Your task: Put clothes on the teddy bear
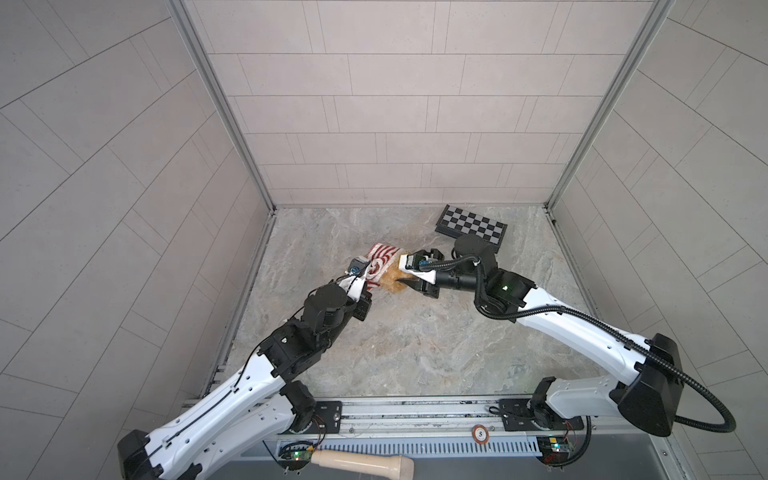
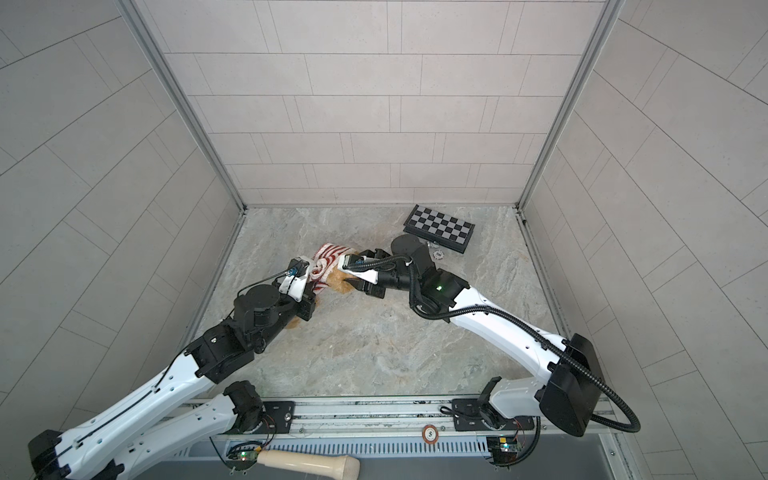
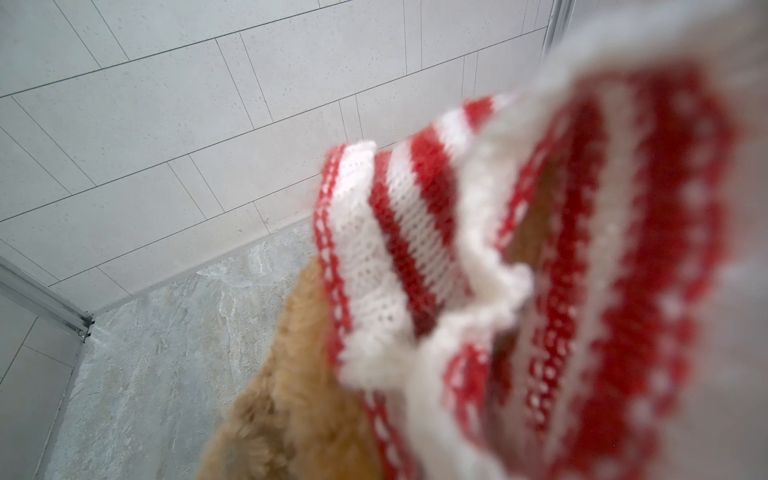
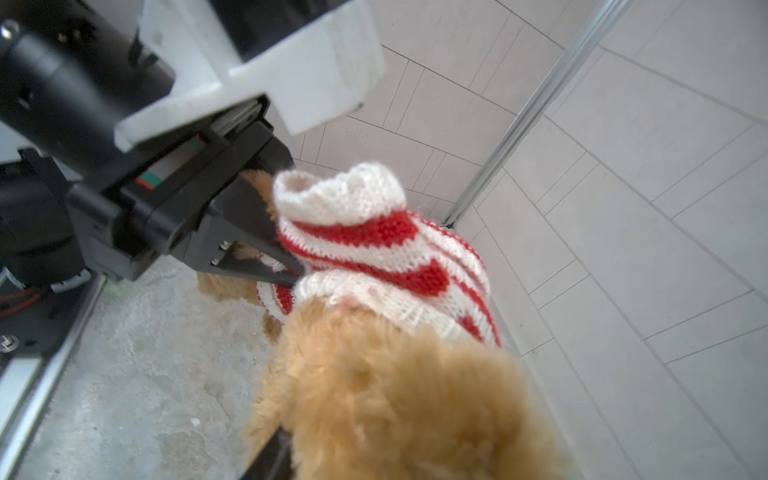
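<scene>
Red-striped sweater (image 1: 380,264) bunched on teddy bear (image 1: 392,281) near chessboard (image 1: 471,228); left gripper (image 4: 291,270) pinches its knit, right gripper (image 1: 404,275) brackets bear, clamp unclear: brace bear firmly, then draw hem down evenly.

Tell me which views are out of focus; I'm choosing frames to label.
Left wrist view: sweater near the lens badly blurred, wall tiles sharp. Right wrist view: teddy bear up close soft, sweater beyond it crisp. Both top views: sharp, side walls bowed.

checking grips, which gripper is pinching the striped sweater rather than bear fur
The left gripper: its jaws are pinched shut on the red-and-white sweater, while the right gripper is at the fur of the teddy bear.
</scene>
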Controlling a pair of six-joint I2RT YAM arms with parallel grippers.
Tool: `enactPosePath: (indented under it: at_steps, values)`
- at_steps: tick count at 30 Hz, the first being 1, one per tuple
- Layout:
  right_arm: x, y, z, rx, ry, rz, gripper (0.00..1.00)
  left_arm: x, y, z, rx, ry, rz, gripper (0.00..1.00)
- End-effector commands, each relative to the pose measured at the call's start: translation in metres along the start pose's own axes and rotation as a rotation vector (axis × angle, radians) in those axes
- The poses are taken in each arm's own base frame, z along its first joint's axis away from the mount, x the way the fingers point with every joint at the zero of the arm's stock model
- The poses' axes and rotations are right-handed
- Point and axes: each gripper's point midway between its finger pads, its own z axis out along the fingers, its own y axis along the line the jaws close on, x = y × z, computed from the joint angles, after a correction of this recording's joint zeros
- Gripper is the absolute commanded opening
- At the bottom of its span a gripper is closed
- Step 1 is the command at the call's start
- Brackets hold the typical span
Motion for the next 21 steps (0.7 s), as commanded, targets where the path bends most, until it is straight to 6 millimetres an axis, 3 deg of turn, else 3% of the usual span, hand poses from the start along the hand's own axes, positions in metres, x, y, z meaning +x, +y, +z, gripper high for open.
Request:
enactPosePath:
  at_steps: [1, 4, 5, 8, 10, 13, 18, 21]
  values:
    - [0.016, 0.015, 0.007, -0.044, 0.049, -0.026, 0.31, -0.045, -0.008, -0.014, 0.067, -0.167, -0.048, 0.00]
    - [0.019, 0.012, 0.007, -0.010, 0.070, -0.059, 0.05, -0.044, -0.007, -0.015, 0.061, -0.163, -0.057, 0.00]
    - [0.019, 0.012, 0.006, 0.005, 0.070, -0.075, 0.00, -0.043, -0.007, -0.015, 0.067, -0.160, -0.064, 0.00]
    - [0.014, 0.010, 0.000, 0.060, 0.040, -0.130, 0.00, -0.038, -0.015, -0.014, 0.109, -0.130, -0.086, 0.00]
    - [0.010, 0.011, -0.006, 0.088, 0.004, -0.154, 0.00, -0.031, -0.022, -0.015, 0.150, -0.094, -0.120, 0.18]
    - [0.008, 0.014, -0.014, 0.125, -0.046, -0.234, 0.00, -0.024, -0.029, -0.024, 0.212, -0.049, -0.189, 0.60]
    - [0.015, 0.019, -0.019, 0.186, -0.073, -0.330, 0.00, -0.017, -0.025, -0.053, 0.288, 0.025, -0.314, 0.79]
    - [0.017, 0.018, -0.020, 0.229, -0.104, -0.356, 0.00, -0.020, -0.021, -0.067, 0.319, 0.051, -0.389, 0.84]
